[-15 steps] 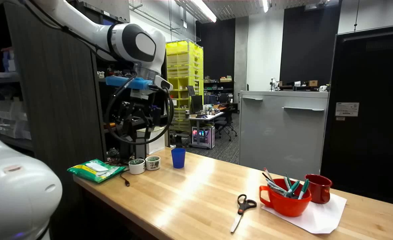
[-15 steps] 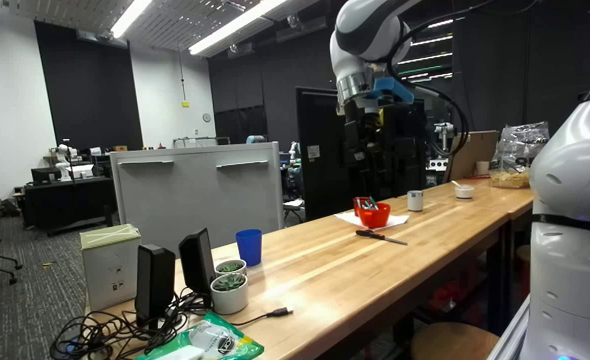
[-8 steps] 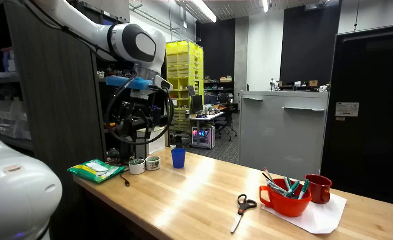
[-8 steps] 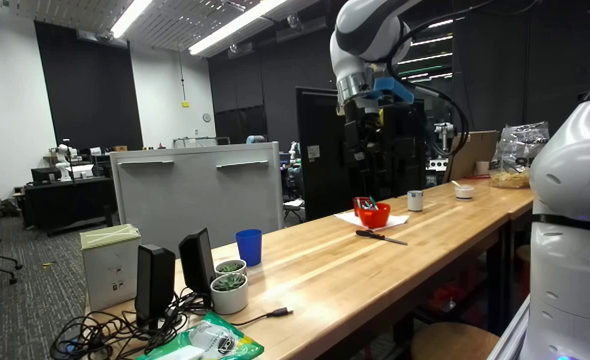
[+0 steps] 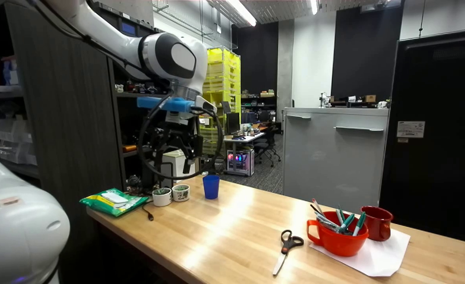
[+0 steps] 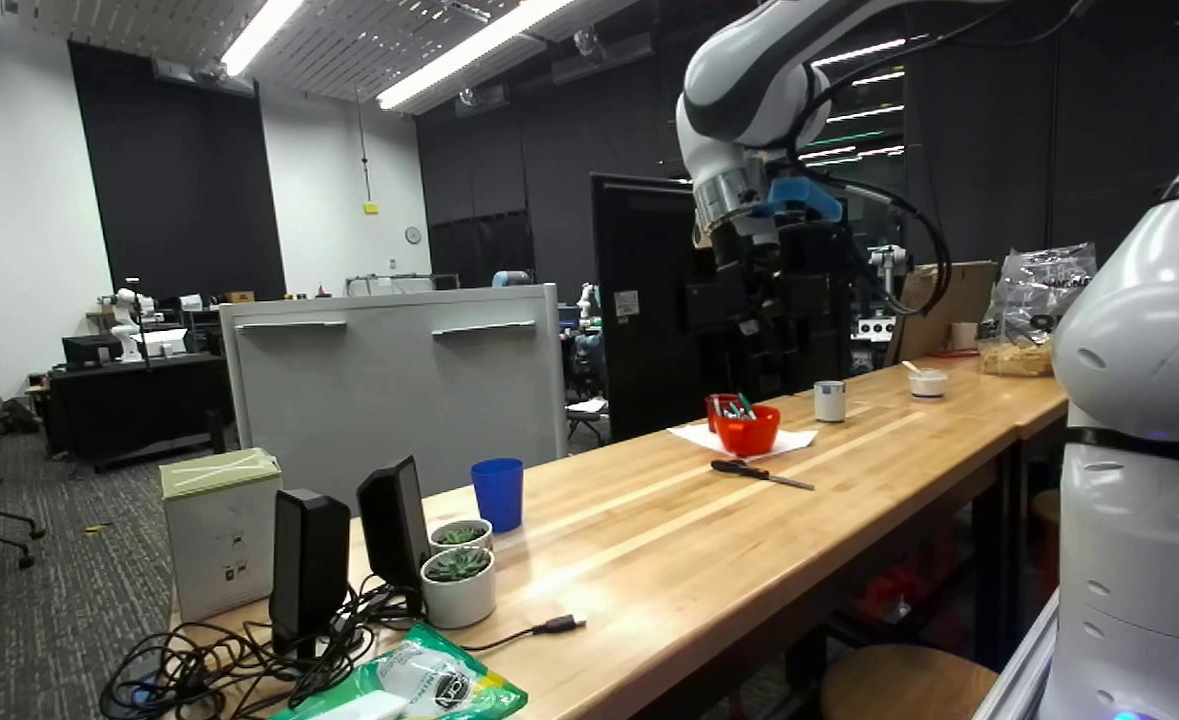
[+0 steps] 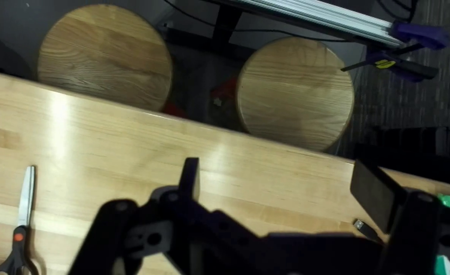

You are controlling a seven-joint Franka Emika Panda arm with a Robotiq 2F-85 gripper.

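Observation:
My gripper [image 7: 276, 187] is open and empty in the wrist view, with its two black fingers wide apart above the wooden table [image 7: 133, 152]. It hangs well above the table in both exterior views [image 5: 177, 167] [image 6: 759, 345]. Black-handled scissors [image 5: 286, 248] lie on the table, also at the left of the wrist view [image 7: 25, 202]. A black USB plug [image 7: 366, 229] appears beside the right finger, far below it. A red cup [image 5: 340, 240] holding several markers and a dark red mug [image 5: 378, 223] stand on white paper [image 5: 382, 260]. A blue cup [image 5: 211, 187] stands upright farther back.
Two white plant pots [image 6: 459, 590], black speakers [image 6: 309, 570], tangled cables, a white box [image 6: 224, 540] and a green packet [image 5: 114, 201] crowd one table end. A white mug [image 6: 829, 402] stands beyond the red cup. Wooden stools [image 7: 295, 93] are below the table edge.
The arm and gripper have moved right and slightly down in both exterior views during the last half second; before that they were still. The objects on the table have not moved.

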